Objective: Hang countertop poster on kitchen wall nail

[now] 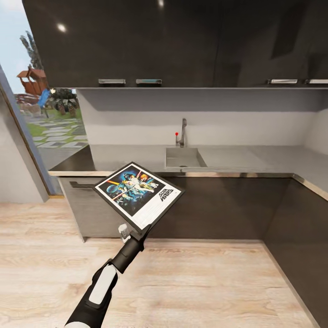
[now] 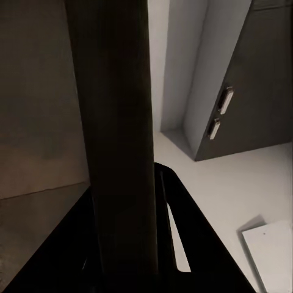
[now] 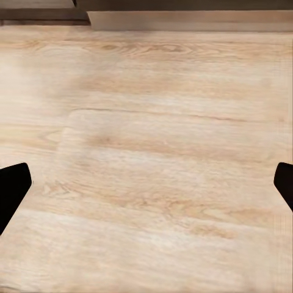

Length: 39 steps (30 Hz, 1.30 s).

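My left gripper (image 1: 135,233) is shut on the lower corner of the poster (image 1: 139,190), a black-framed Star Wars print with a white border. It is held tilted, face up, in front of the dark cabinet fronts, below and left of the sink. In the left wrist view the poster (image 2: 119,152) shows edge-on as a dark slab between my dark fingers (image 2: 201,256). Behind it runs the pale grey kitchen countertop (image 1: 255,158). My right gripper (image 3: 148,186) hangs open over the wooden floor with nothing between its fingertips. The wall nails are out of view.
A steel sink (image 1: 184,158) and tap (image 1: 182,132) sit in the counter, with a small red dot (image 1: 176,134) beside the tap. Dark upper cabinets (image 1: 150,41) hang above. The counter turns a corner at the right (image 1: 314,182). A window (image 1: 45,114) opens at the left. Wooden floor (image 1: 191,282) lies ahead.
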Available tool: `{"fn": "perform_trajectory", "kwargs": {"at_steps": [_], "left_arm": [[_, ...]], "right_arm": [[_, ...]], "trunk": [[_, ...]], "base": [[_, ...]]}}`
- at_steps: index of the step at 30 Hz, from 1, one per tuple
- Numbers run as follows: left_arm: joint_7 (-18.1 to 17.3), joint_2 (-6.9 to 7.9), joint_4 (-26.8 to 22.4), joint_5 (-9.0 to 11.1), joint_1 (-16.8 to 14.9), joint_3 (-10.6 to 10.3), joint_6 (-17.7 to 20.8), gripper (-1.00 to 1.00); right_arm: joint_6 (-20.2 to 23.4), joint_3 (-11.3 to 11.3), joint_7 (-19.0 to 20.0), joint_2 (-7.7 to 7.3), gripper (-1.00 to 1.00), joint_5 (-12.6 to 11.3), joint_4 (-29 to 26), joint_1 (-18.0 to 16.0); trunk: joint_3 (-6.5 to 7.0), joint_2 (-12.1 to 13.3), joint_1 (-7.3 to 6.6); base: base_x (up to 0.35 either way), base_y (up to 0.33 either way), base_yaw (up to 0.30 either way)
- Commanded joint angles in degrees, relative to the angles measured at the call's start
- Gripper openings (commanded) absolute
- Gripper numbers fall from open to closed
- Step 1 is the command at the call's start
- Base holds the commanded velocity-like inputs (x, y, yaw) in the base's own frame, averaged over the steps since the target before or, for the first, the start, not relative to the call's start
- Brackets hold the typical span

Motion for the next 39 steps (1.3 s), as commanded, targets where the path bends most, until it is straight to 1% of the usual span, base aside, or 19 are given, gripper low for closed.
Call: {"fn": "perform_trajectory", "kwargs": {"at_steps": [1, 10, 16, 20, 23, 24, 25, 26, 27, 28, 30, 31, 32, 33, 34, 36, 37, 38, 39], "left_arm": [[-0.02, -0.06, 0.02, 0.23, -0.05, 0.16, 0.40, -1.00], [-0.02, -0.06, 0.02, 0.23, -0.05, 0.14, 0.40, -1.00], [-0.02, -0.06, -0.05, 0.23, -0.05, -0.07, 0.40, -1.00], [-0.08, -0.06, -1.25, 0.15, -0.05, -0.26, 0.46, -1.00], [-0.10, -0.06, -4.40, -0.19, -0.05, -0.78, 0.58, -1.00], [-0.07, -0.06, -5.80, -0.34, -0.05, -1.66, 1.15, -1.00], [-0.05, -0.06, -7.04, -0.54, -0.05, -3.34, 2.65, -1.00], [-0.04, -0.06, -7.28, -0.58, -0.05, -3.91, 3.06, -1.00], [-0.04, 0.43, -7.47, -0.64, -0.05, -4.48, 3.37, -1.00], [-0.03, 1.78, -7.67, -1.15, -0.05, -5.92, 3.82, -1.00], [-0.06, 3.27, -7.73, -2.44, -0.05, -7.78, 4.11, -1.00], [-0.10, 4.98, -7.72, -4.49, -0.05, -9.81, 4.26, -1.00], [-0.25, 8.38, -7.72, -9.10, -0.02, -12.75, 4.39, -1.00], [-0.28, 9.09, -7.71, -10.07, -0.01, -13.18, 4.40, -1.00], [-0.36, 10.27, -7.71, -11.63, 0.01, -13.79, 4.42, -1.00], [-0.73, 11.30, -7.68, -12.87, 0.02, -14.20, 4.40, -1.00], [-1.23, 11.87, -7.67, -13.49, 0.02, -14.35, 4.39, -1.00], [-2.73, 12.97, -7.49, -14.78, 0.03, -14.67, 4.33, -1.00], [-3.68, 13.47, -7.34, -15.58, 0.03, -14.87, 4.26, -1.00]], "right_arm": [[-0.15, 0.19, 0.12, -0.06, 1.00, -0.41, 0.02, -0.02], [-0.11, 0.19, 0.12, -0.06, 1.00, -0.41, 0.02, -0.02], [-0.09, 0.19, 0.10, -0.06, 1.00, -0.41, 0.04, -0.02], [-0.08, 0.08, 0.12, -0.30, 1.00, -0.47, -0.13, -0.02], [-0.08, -0.03, 0.12, -1.41, 1.00, -0.49, -0.49, -0.11], [-0.08, -0.11, 0.19, -2.23, 1.00, -0.52, -0.62, -0.27], [-0.02, -0.22, 0.38, -3.67, 1.00, -0.60, -0.74, -0.54], [0.02, -0.25, 0.44, -4.09, 1.00, -0.61, -0.76, -0.63], [0.08, -0.26, 0.48, -4.44, 1.00, -0.63, -0.78, -0.72], [0.21, -0.29, 0.54, -5.03, 1.00, -0.65, -0.81, -0.90], [0.30, -0.31, 0.58, -5.43, 1.00, -0.64, -0.90, -1.21], [0.37, -0.30, 0.62, -5.68, 1.00, -0.62, -1.16, -1.70], [0.64, -0.29, 1.36, -6.12, 1.00, -0.56, -1.64, -2.82], [0.85, -0.30, 1.76, -6.35, 1.00, -0.55, -1.73, -3.16], [1.77, -0.31, 2.85, -6.99, 1.00, -0.56, -1.86, -3.90], [3.34, -0.34, 4.30, -7.94, 1.00, -0.62, -1.94, -4.73], [4.41, -0.36, 5.13, -8.54, 1.00, -0.65, -1.97, -5.30], [6.79, -0.38, 6.51, -9.67, 1.00, -0.74, -2.02, -6.80], [8.06, -0.39, 7.10, -10.17, 1.00, -0.78, -2.05, -7.70]], "trunk": [[-0.06, -0.03, -0.01], [-0.06, -0.03, -0.01], [-0.06, -0.03, -0.01], [-0.06, -0.03, -0.01], [-0.06, -0.03, -0.01], [-0.06, -0.03, -0.01], [-0.06, -0.03, -0.01], [-0.06, -0.03, -0.01], [-0.06, -0.03, -0.01], [-0.06, -0.03, -0.01], [-0.06, -0.03, -0.01], [-0.06, -0.03, -0.01], [-0.06, -0.03, -0.01], [-0.06, -0.03, -0.01], [-0.06, -0.03, -0.01], [-0.06, -0.03, -0.01], [-0.06, -0.03, -0.01], [-0.06, -0.03, -0.01], [-0.06, -0.03, -0.01]], "base": [[-0.019, 0.015, 0.282], [-0.028, 0.024, 0.287], [-0.180, 0.153, 0.286], [-0.154, 0.130, 0.120], [-0.060, 0.051, 0.044], [-0.028, 0.023, 0.020], [-0.014, 0.012, 0.010], [-0.011, 0.010, 0.008], [-0.009, 0.008, 0.007], [-0.006, 0.005, 0.004], [-0.004, 0.004, 0.003], [-0.002, 0.002, 0.002], [0.000, 0.000, 0.000], [0.000, 0.000, 0.000], [0.000, 0.000, 0.000], [0.000, 0.000, 0.000], [0.000, 0.000, 0.000], [0.000, 0.000, 0.000], [0.000, 0.000, 0.000]]}}
